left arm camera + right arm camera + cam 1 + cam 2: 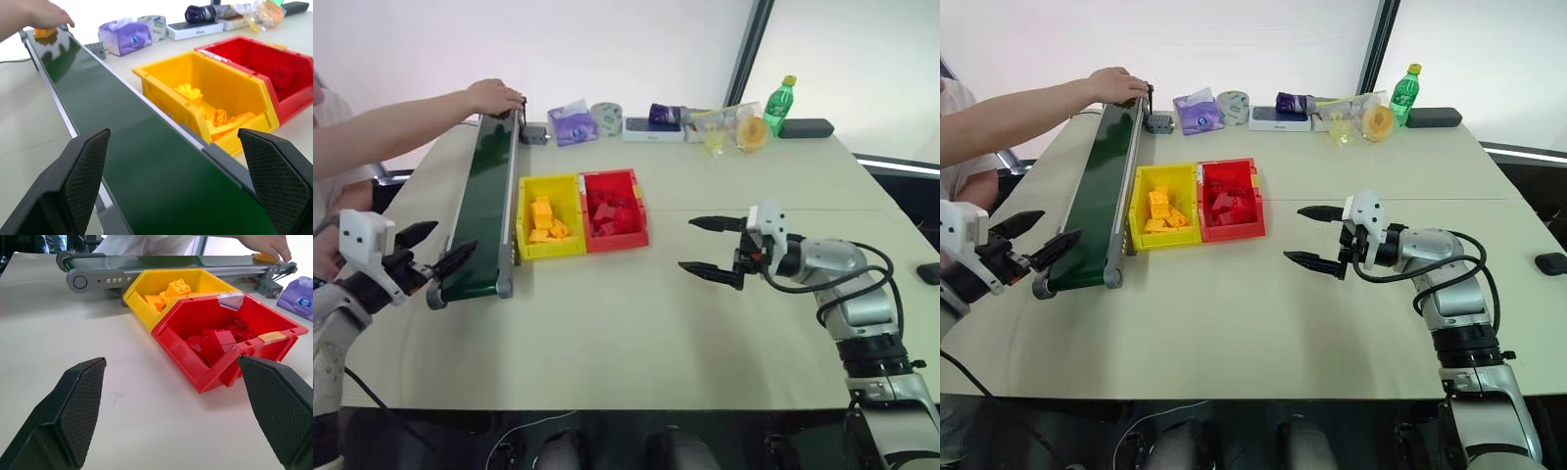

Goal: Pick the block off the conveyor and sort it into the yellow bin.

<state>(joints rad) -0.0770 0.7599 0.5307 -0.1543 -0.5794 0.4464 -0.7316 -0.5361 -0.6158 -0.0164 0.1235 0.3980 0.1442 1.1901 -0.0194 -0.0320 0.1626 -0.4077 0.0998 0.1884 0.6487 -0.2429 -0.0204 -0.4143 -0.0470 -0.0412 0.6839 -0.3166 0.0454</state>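
Observation:
The dark green conveyor (487,186) runs along the table's left side. At its far end a person's hand (495,96) rests over a small orange block (45,33) lying on the belt. My left gripper (456,236) hangs open at the conveyor's near end, pointing along the belt, with nothing between its fingers (88,166). The yellow bin (524,211) stands right beside the belt and holds several orange-yellow blocks. My right gripper (685,245) is open and empty over the table's middle, pointing toward the bins.
A red bin (639,211) with red blocks touches the yellow bin's right side. Along the far edge lie a purple tissue pack (572,123), a tape roll (606,117), a flat box (653,130), bagged items, a green bottle (779,104) and a black case (808,127).

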